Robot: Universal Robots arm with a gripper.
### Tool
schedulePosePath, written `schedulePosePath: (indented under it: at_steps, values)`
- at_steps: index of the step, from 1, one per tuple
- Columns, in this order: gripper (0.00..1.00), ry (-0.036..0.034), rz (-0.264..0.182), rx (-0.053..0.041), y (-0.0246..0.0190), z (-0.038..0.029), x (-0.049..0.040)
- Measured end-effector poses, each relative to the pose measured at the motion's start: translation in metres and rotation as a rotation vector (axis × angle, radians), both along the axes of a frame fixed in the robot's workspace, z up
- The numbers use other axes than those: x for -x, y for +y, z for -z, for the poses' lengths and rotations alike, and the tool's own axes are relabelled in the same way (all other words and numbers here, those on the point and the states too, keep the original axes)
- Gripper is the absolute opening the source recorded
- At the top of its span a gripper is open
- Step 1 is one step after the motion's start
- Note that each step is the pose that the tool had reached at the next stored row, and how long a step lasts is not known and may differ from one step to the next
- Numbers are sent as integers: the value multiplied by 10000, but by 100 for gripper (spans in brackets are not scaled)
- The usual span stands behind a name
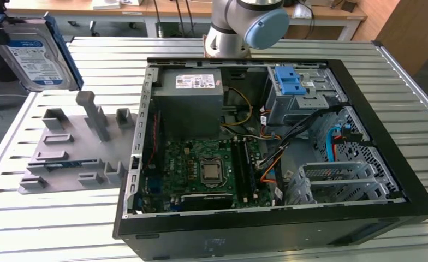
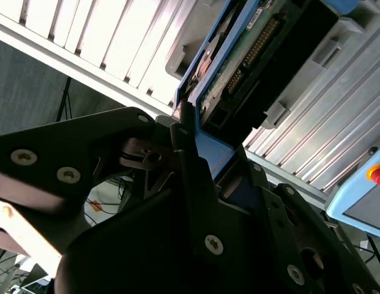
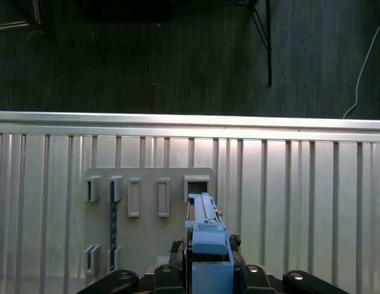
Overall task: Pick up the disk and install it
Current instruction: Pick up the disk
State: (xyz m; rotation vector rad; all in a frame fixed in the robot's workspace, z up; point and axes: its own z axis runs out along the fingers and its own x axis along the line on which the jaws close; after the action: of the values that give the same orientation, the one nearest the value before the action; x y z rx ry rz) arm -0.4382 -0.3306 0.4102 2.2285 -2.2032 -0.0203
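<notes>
Above the far corner of the slatted tabletop (image 1: 54, 229), on the exterior view's left, the disk (image 1: 35, 54) hangs upright in the air with its white-and-blue label facing the camera. It is clear of the grey fixture plate (image 1: 76, 147) below it and well apart from the open computer case (image 1: 272, 142). The gripper (image 2: 196, 131) is clamped on the disk. In the second wrist view its dark fingers (image 2: 182, 147) pinch the blue bracket at one end, with the circuit-board side of the drive running away from them. In the first wrist view the disk (image 3: 205, 239) is seen edge-on over the plate's empty slots (image 3: 196, 187), close to the tabletop's edge.

The hold looks like the weak point. The fingers seem to grip plastic rather than metal, though how much of the bracket they cover is hard to judge from this angle. With most of the drive's weight beyond the pinch, a quick swing could make it tilt or slide in the jaws.

Inside the case, black cables (image 1: 309, 123) cross in front of the drive cage (image 1: 309, 98) with its light-blue latch (image 1: 290, 81). A tilted disk could snag them or knock the case's rim, and a skewed bracket would likely jam rather than seat.
</notes>
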Motion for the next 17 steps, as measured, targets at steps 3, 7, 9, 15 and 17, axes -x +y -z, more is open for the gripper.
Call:
schedulePosePath:
  at_steps: [3,7,9,15,17]
  values:
    - [36,1,0,0,0,-29,0]
    - [36,0,0,0,0,-70,0]
    - [36,0,0,0,0,-90,0]
    - [36,0,0,0,0,-148,0]
    - [36,1,0,1,0,-168,0]
